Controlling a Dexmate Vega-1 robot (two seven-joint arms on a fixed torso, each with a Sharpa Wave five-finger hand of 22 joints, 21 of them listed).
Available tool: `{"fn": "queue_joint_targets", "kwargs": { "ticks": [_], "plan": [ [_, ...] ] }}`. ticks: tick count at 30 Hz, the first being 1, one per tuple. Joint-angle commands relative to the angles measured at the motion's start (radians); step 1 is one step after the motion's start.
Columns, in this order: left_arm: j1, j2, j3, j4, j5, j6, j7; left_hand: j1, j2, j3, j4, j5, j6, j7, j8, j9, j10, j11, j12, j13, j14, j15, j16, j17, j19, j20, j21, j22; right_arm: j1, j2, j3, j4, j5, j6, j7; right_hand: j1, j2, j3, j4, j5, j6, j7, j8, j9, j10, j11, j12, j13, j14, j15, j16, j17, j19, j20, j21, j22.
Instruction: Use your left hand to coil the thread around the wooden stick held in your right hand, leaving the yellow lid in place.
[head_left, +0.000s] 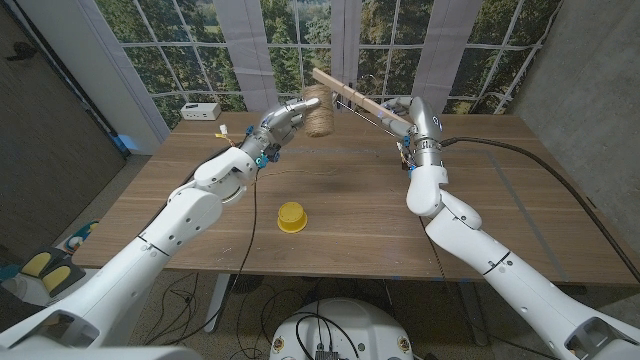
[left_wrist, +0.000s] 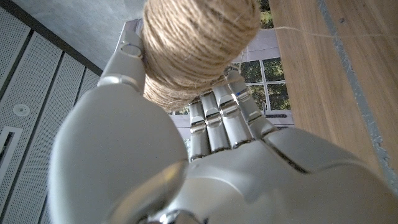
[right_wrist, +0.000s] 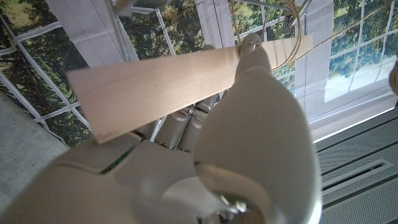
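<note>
The twine ball (head_left: 318, 111), gripped in the left hand (head_left: 283, 122), hangs just beside the wooden stick (head_left: 360, 101) grasped by the right hand (head_left: 408, 112). Coiling is underway, judging by loops (right_wrist: 297, 31) near the right hand; the next pass needs circling the stick, well above the yellow lid (head_left: 292, 217).

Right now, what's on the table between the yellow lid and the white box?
A small yellow-and-white item and a cable in the head view; yellow lid, white box. The left hand hangs above.

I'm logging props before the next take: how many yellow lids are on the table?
1. The yellow lid sits on the wooden table near its front edge, between the two arms; none other shows.
</note>
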Motion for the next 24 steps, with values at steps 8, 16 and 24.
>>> {"fn": "queue_joint_targets", "kwargs": {
  "ticks": [8,16,24],
  "plan": [
    [0.075,-0.165,0.004,0.164,-0.05,-0.119,0.019,0.151,0.258,0.074,0.083,0.004,0.168,-0.115,0.131,0.137,0.197,-0.19,0.009,0.226,-0.027,-0.144,0.001,-0.001,0.0,0.002,0.006,0.0,-0.002,-0.011,0.035,0.013,0.073,0.056,-0.028,0.119,0.127,-0.005,0.003,0.003,0.005,0.007,0.007,0.002,0.009,-0.001,-0.007,0.004,0.003,-0.018,0.004,0.006,-0.006,-0.151,0.006,0.001],
    [0.092,-0.195,-0.01,0.172,-0.043,-0.156,0.068,0.146,0.259,0.074,0.088,0.004,0.167,-0.121,0.131,0.136,0.196,-0.194,0.007,0.224,-0.03,-0.146,-0.002,-0.003,-0.001,0.003,0.005,0.0,-0.016,-0.022,0.063,0.024,0.126,0.114,-0.021,0.12,0.128,-0.007,0.005,0.003,0.003,0.005,0.008,0.004,0.006,0.0,-0.009,0.006,0.002,-0.018,0.002,0.008,-0.006,-0.151,0.006,0.001],
    [0.12,-0.246,-0.026,0.157,-0.086,-0.145,0.18,0.142,0.257,0.074,0.089,0.005,0.169,-0.119,0.13,0.132,0.196,-0.198,0.007,0.223,-0.028,-0.147,-0.004,-0.006,-0.002,0.0,0.004,0.0,-0.032,-0.026,0.089,0.043,0.18,0.195,-0.02,0.121,0.129,-0.009,0.007,0.003,0.003,0.005,0.007,0.003,0.007,0.001,-0.011,0.008,0.001,-0.018,0.001,0.009,-0.008,-0.153,0.006,0.001]
  ]
}}
